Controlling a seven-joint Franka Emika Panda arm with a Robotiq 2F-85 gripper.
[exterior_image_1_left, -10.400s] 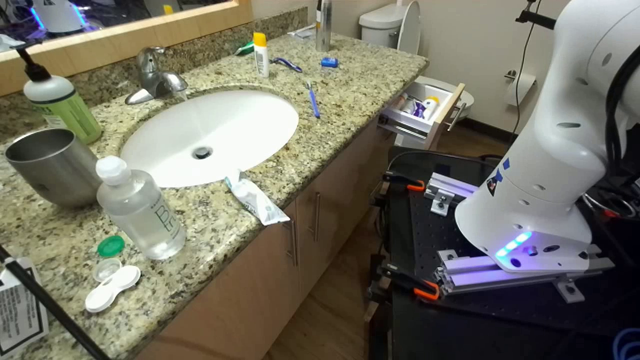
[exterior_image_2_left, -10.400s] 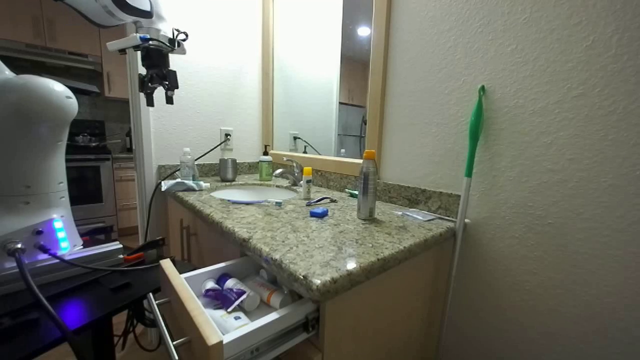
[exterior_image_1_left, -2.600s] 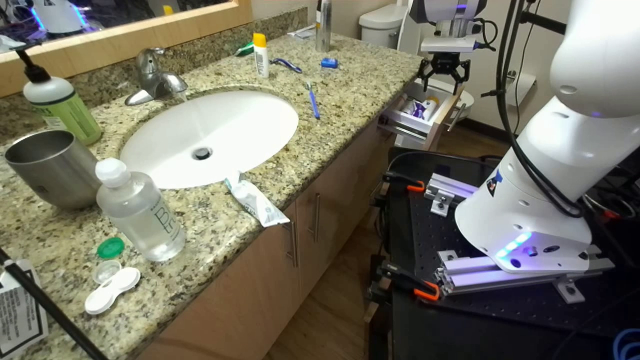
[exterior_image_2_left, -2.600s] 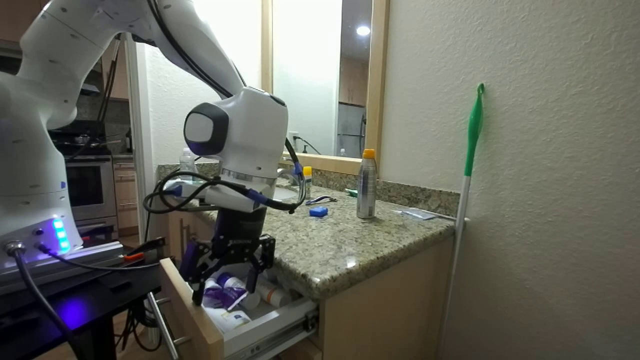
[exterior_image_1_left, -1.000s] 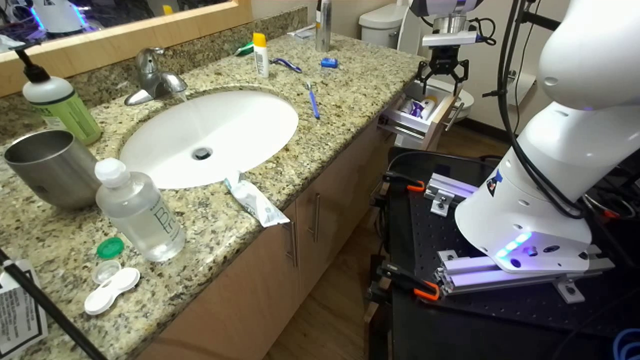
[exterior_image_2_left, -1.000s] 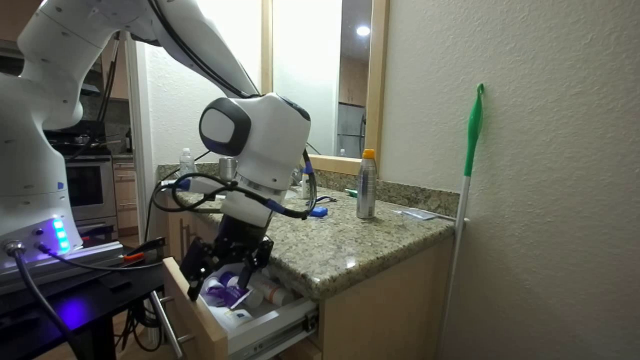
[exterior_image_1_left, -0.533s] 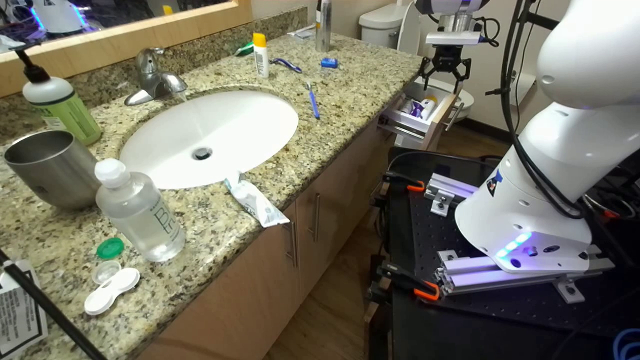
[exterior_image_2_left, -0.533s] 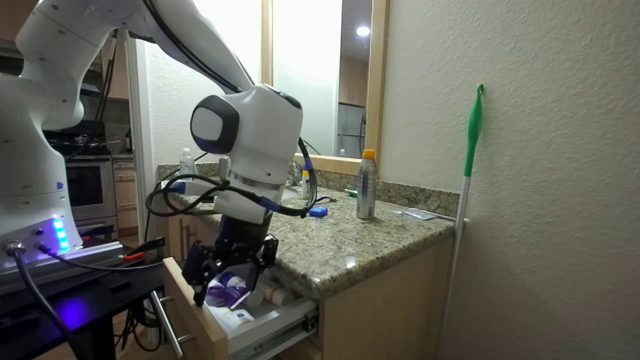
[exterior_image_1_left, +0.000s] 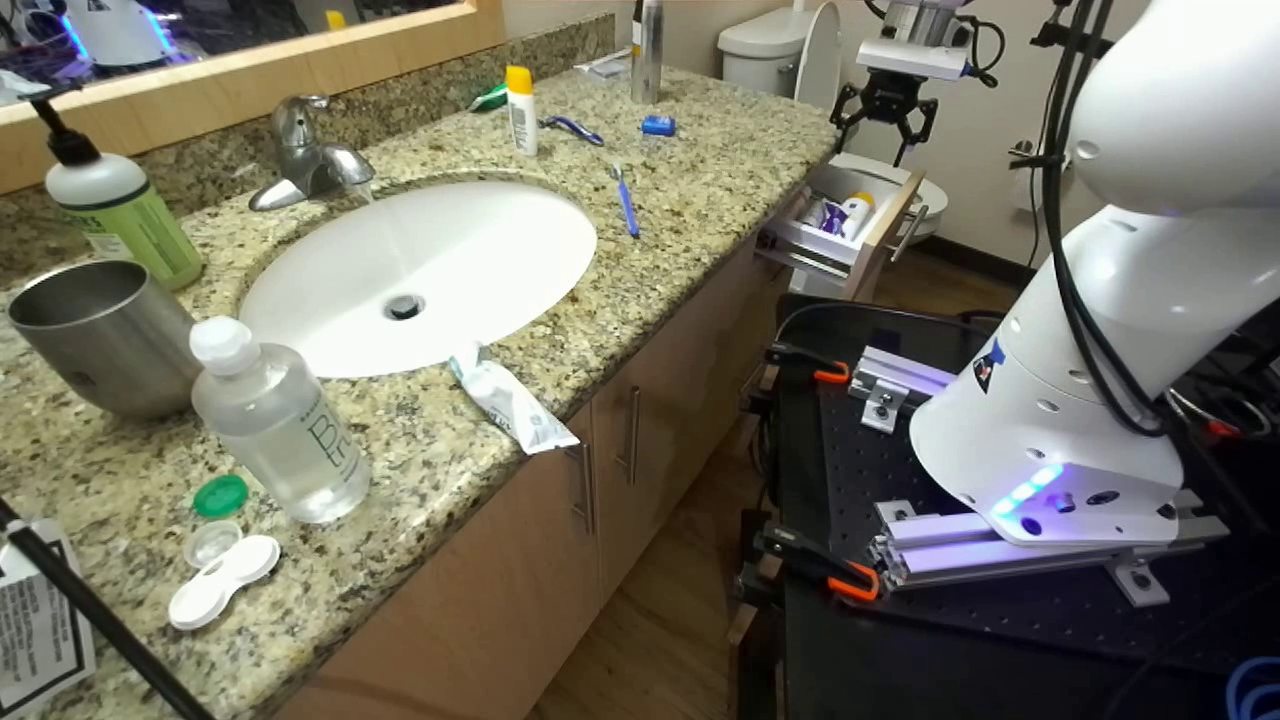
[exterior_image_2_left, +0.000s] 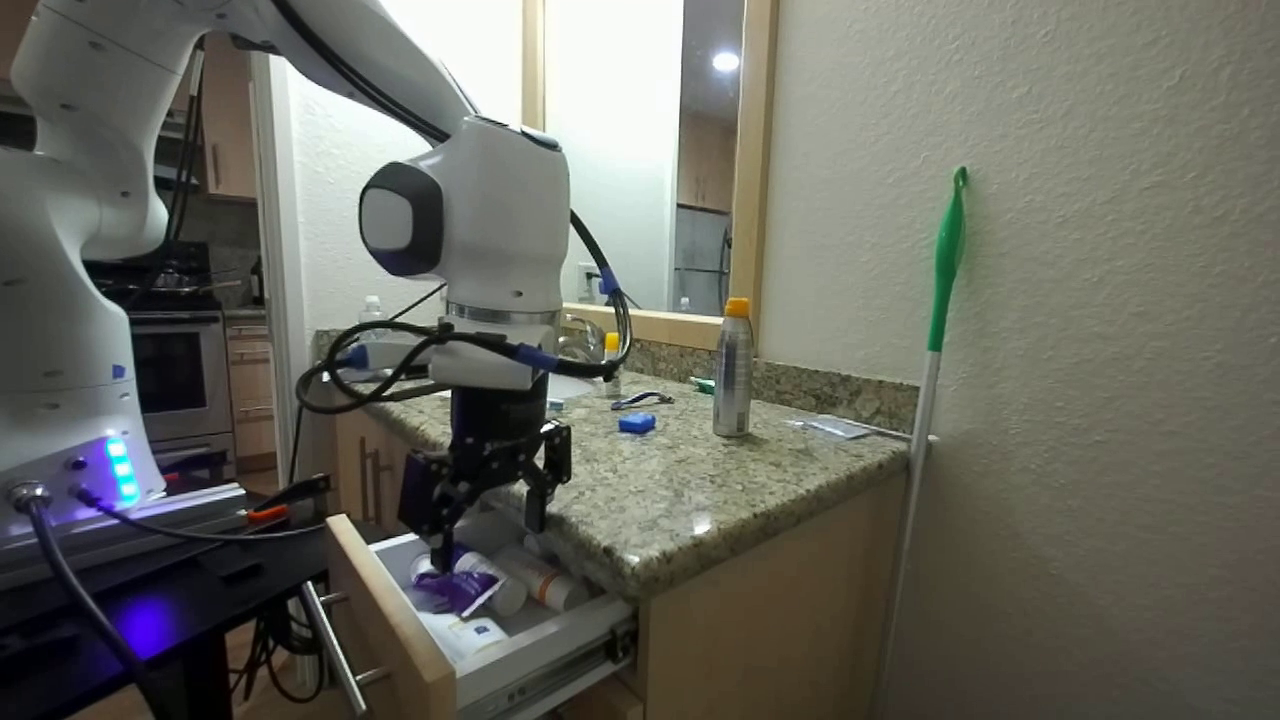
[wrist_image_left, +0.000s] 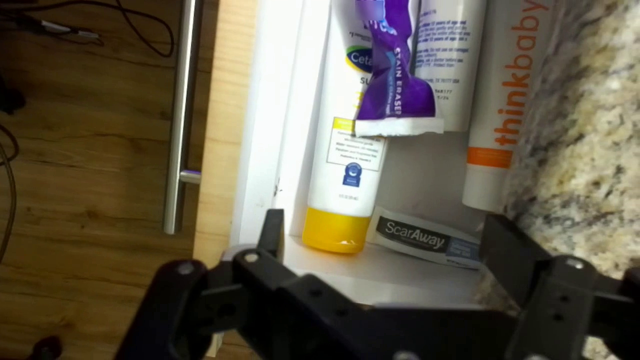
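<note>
Wide-jawed gripper (wrist_image_left: 383, 225) hangs above a pulled-out drawer (exterior_image_2_left: 388, 600)

We see the gripper pointing down over the drawer in both exterior views, its jaws spread well apart. In the wrist view, the drawer's front is on the left and the granite countertop (wrist_image_left: 595, 130) on the right. Nearest the jaws, a yellow-capped tube (wrist_image_left: 345, 175) lies lengthwise along the drawer's left side, its cap toward the near end. A purple Stain Eraser packet (wrist_image_left: 400, 95) lies partly over it (the tube's label begins with "Ceta", the rest hidden under the packet). A ScarAway package (wrist_image_left: 417, 239) lies crosswise, just to the right of the cap. Farther right and toward the far end, we find a white container (wrist_image_left: 450, 65) with small print, then a thinkbaby tube (wrist_image_left: 515, 95) with an orange band, just beside the countertop's edge.

In an exterior view, a silver spray can (exterior_image_2_left: 733, 385) stands upright on the countertop, at the right, and a small blue case (exterior_image_2_left: 637, 424) lies to its left. We also spot a toothbrush (exterior_image_1_left: 628, 205) just right of the sink (exterior_image_1_left: 480, 270).
</note>
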